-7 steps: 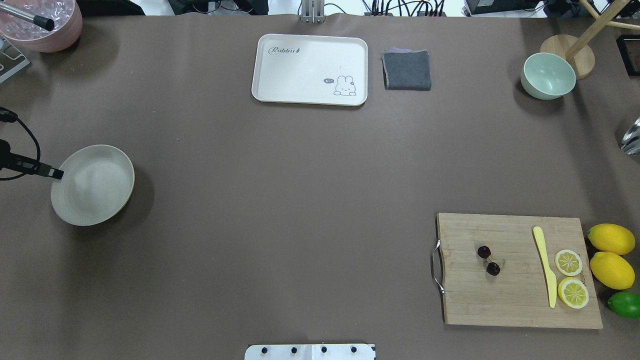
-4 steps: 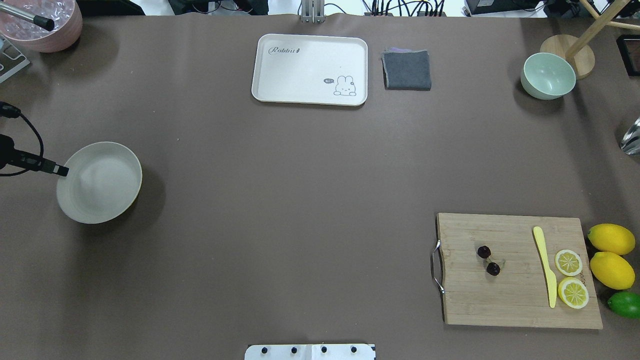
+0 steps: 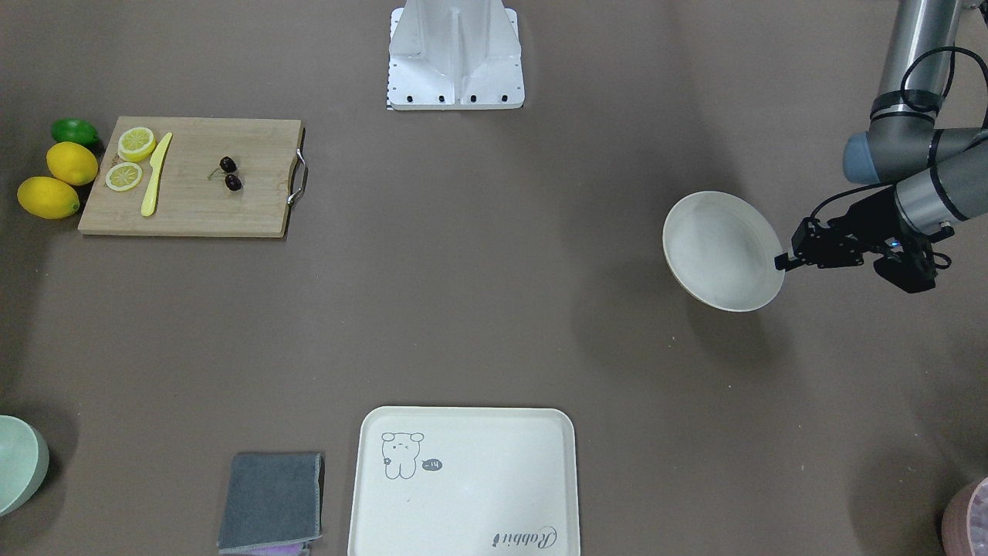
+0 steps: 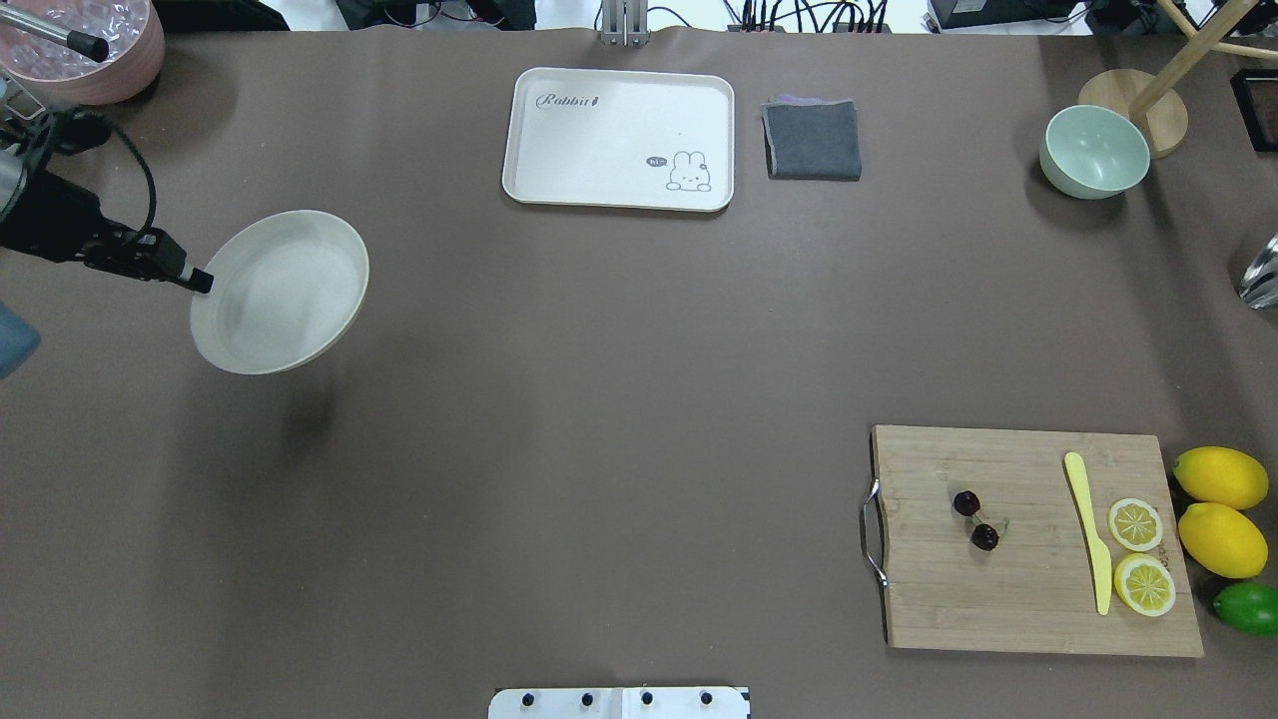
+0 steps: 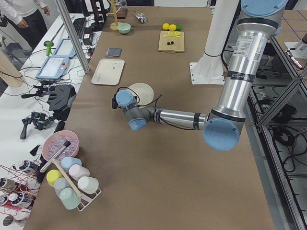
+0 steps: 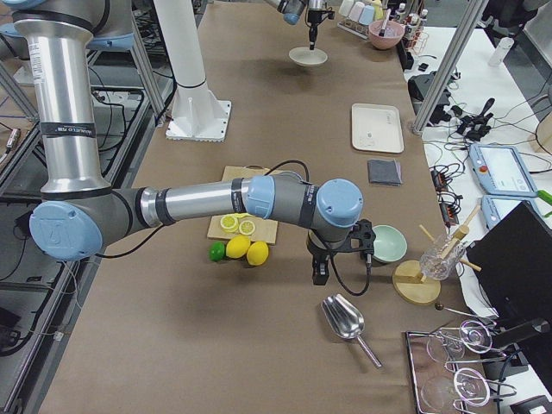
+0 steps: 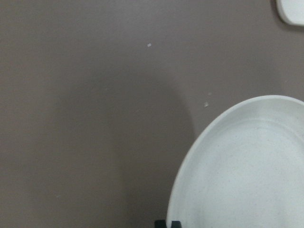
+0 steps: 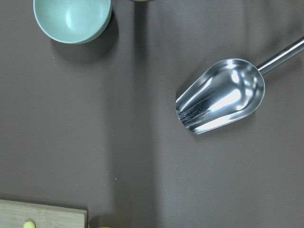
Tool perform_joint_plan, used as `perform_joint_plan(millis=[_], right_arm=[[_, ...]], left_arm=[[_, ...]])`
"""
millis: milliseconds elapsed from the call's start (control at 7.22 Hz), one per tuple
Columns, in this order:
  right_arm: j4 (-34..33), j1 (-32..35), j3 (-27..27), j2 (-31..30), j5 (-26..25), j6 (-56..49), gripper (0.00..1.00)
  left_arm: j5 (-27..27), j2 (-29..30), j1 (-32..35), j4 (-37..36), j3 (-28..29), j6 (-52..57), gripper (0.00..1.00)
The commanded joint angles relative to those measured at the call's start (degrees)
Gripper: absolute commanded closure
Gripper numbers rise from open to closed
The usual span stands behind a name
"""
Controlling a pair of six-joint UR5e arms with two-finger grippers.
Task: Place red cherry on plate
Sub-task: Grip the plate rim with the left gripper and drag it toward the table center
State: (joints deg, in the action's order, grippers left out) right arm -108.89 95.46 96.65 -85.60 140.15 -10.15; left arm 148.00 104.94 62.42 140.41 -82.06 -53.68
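The red cherry (image 4: 975, 519), a pair of dark fruits on thin stems, lies on the wooden cutting board (image 4: 998, 609) at the near right; it also shows in the front view (image 3: 229, 174). The cream plate (image 4: 285, 295) hangs tilted above the table at the left, its shadow beneath it. My left gripper (image 4: 203, 283) is shut on the plate's rim (image 3: 776, 266). The left wrist view shows the plate (image 7: 247, 171) filling its lower right. My right gripper (image 6: 319, 274) appears only in the right side view, hovering beyond the lemons; I cannot tell its state.
A rabbit-print tray (image 4: 619, 138), a grey cloth (image 4: 812, 140) and a mint bowl (image 4: 1094, 150) line the far side. A yellow knife (image 4: 1088, 529) and lemon slices (image 4: 1135, 524) lie on the board; lemons (image 4: 1220, 477) and a lime (image 4: 1248, 607) sit by it. A metal scoop (image 8: 221, 95) lies under the right wrist.
The left gripper has carried the plate up, away from the robot's base and toward the table's middle. The cherry and the board have not moved.
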Motion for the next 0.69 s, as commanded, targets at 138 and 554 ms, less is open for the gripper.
perform_joint_plan(millis=[138,554], right_arm=[[-0.01,-0.01,0.12,-0.26,0.04,0.04,0.0],[-0.01,-0.01,0.12,-0.35,0.04,-0.04,0.0]], left_arm=[[-13.65,12.95,-9.57,-30.87,-12.22,-2.57,1.0],[-24.73,18.53,-19.59,-37.4,-14.1,-8.01,1.0]])
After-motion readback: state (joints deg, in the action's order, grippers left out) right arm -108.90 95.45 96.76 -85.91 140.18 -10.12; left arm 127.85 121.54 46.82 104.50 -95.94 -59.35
